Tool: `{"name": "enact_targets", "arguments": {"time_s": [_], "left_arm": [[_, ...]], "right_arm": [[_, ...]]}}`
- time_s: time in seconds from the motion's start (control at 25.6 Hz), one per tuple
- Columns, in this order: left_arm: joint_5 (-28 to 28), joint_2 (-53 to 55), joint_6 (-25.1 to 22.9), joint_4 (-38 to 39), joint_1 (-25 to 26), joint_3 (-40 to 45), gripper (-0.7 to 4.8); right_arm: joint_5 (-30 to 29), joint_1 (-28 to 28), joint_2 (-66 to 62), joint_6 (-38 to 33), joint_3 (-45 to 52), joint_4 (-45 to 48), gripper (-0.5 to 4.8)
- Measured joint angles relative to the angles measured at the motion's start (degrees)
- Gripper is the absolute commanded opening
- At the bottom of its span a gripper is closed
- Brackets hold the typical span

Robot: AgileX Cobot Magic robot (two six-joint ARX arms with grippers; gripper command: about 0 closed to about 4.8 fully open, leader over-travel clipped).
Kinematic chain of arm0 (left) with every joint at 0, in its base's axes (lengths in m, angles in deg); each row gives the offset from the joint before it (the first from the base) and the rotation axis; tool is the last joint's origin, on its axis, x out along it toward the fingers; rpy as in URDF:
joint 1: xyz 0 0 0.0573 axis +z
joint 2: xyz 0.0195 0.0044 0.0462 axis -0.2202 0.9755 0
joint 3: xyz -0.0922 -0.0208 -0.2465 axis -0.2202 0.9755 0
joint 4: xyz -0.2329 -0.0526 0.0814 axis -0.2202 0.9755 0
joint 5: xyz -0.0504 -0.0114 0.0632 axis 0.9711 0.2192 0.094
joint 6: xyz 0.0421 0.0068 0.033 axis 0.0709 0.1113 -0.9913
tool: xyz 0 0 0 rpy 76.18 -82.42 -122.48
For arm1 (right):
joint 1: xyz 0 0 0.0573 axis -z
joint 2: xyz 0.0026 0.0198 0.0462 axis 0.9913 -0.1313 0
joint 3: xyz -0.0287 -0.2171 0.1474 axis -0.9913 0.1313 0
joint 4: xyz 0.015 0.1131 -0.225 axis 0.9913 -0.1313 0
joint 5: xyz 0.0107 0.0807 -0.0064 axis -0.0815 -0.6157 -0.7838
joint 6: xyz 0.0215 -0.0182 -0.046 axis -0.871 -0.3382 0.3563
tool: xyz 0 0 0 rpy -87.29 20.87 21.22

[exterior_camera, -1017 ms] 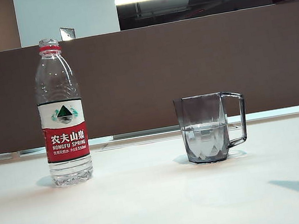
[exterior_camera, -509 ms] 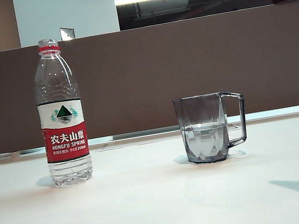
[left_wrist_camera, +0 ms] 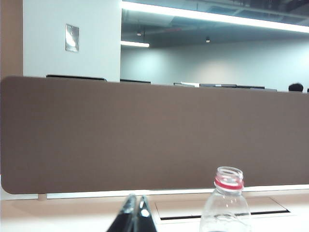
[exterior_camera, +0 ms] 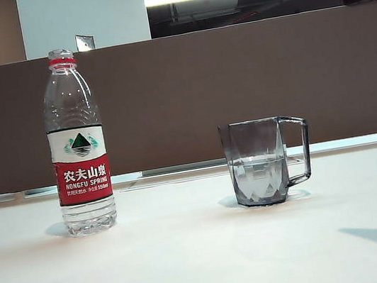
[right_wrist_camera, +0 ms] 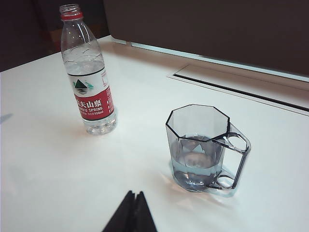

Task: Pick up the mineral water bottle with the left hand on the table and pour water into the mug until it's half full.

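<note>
One uncapped mineral water bottle (exterior_camera: 77, 141) and one part-filled mug (exterior_camera: 263, 162) upright, well apart on the table (exterior_camera: 193, 263). Left gripper (left_wrist_camera: 133, 216) pressed together, empty, near the bottle's neck. Right gripper (right_wrist_camera: 132, 212) likewise pressed together, empty, above the table near the mug.

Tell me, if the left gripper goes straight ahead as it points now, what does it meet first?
Probably the brown partition behind the table. The shut left gripper points past the mineral water bottle, which stands to one side; depth is unclear.

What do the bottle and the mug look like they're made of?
Mineral water bottle: thin clear plastic, probably, going by its ribbed base and glossy printed label. Mug: smoky grey, transparent, faceted; glass or hard acrylic, can't tell which.
</note>
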Motion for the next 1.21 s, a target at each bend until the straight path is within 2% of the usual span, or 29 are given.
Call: {"name": "enact_targets", "arguments": {"time_s": [0.2, 0.35, 0.67, 1.02, 1.21], "left_arm": [[0.0, -0.3, 0.0, 0.3, 0.0, 2.2, -0.05], [0.0, -0.3, -0.2, 3.4, 0.0, 2.2, -0.05], [0.0, -0.3, -1.4, 19.0, 0.0, 2.2, -0.05], [0.0, -0.3, -3.7, 19.7, 0.0, 2.2, -0.05], [0.0, -0.3, -1.9, 19.7, 0.1, 2.2, -0.05]], "right_arm": [[0.0, 0.0, 0.0, 0.0, 0.0, 0.0, -0.01], [0.0, 0.0, 0.0, 0.0, 0.0, 0.0, -0.01], [0.0, 0.0, 0.0, 0.0, 0.0, 0.0, -0.01], [0.0, 0.0, 0.0, 0.0, 0.0, 0.0, -0.01], [0.0, 0.0, 0.0, 0.0, 0.0, 0.0, -0.01]]}}
